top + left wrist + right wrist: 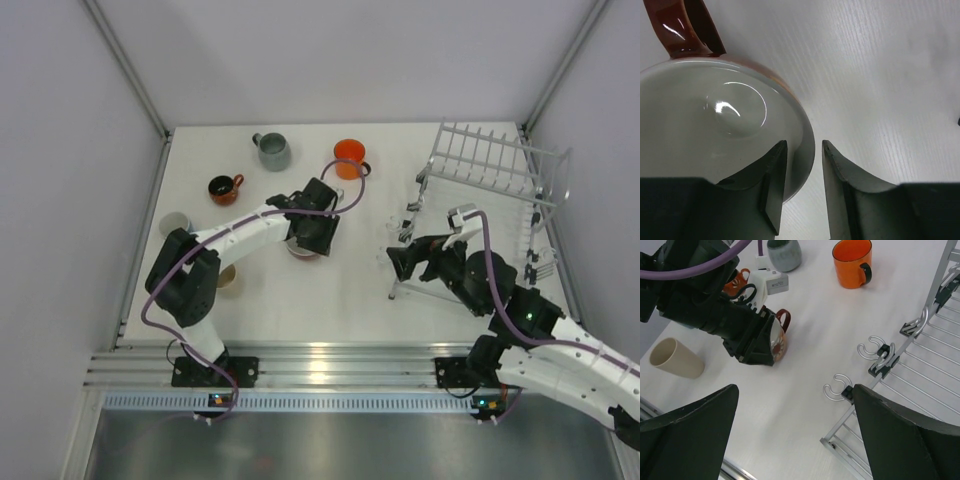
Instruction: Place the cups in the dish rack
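Cups stand all on the white table [330, 310], outside the dish rack [490, 170]. At the far left a pale cup [175, 221] is half hidden behind the left arm, and near it stands the cream cup [228, 279]. Behind them are the squat orange-red cup [222, 188] and the grey cup [271, 150]. In the middle the left gripper [804, 170] is over the dark red cup [715, 115]: one finger [772, 185] inside, the other outside, the wall between them. The jaws are narrow, but a thin strip of table shows between the outer finger and the wall, so the cup is not clamped. The bright orange cup [350, 154] stands behind, apart. The right gripper [795, 435] is spread wide and holds nothing, just beside the rack's near left corner.
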Controlling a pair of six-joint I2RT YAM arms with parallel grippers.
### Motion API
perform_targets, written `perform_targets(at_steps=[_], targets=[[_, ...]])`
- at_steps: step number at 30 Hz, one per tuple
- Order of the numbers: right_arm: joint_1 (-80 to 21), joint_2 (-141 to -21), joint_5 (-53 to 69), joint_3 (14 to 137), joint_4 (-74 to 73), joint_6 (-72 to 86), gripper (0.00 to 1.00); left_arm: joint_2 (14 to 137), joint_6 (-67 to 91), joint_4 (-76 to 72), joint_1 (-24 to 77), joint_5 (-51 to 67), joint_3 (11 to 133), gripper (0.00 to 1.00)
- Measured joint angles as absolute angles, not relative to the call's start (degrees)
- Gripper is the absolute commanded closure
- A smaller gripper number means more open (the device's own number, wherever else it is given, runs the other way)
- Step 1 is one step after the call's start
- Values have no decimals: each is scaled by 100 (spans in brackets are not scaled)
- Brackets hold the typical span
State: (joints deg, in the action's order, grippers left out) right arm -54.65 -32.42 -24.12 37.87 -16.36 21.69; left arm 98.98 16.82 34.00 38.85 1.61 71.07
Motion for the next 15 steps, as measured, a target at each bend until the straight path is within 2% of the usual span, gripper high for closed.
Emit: perform_targets(at_steps=[2, 4, 5, 15], targets=[[-5465, -3223, -2414, 3787, -1636, 2180, 3, 9942, 1717, 3404, 3889, 158, 7107, 81], [-5465, -3197, -2416, 3785, -1636, 2209, 3, 9959, 1669, 3336, 3896, 75, 7133, 92], [-5465, -3188, -2418, 3785, -1634, 2215, 3, 9959, 1675, 3339, 3900, -67, 7203, 100], [-5465, -3186, -2425, 3754, -1625, 2353, 2, 9697, 1942, 3391, 3868, 3, 7207, 100]])
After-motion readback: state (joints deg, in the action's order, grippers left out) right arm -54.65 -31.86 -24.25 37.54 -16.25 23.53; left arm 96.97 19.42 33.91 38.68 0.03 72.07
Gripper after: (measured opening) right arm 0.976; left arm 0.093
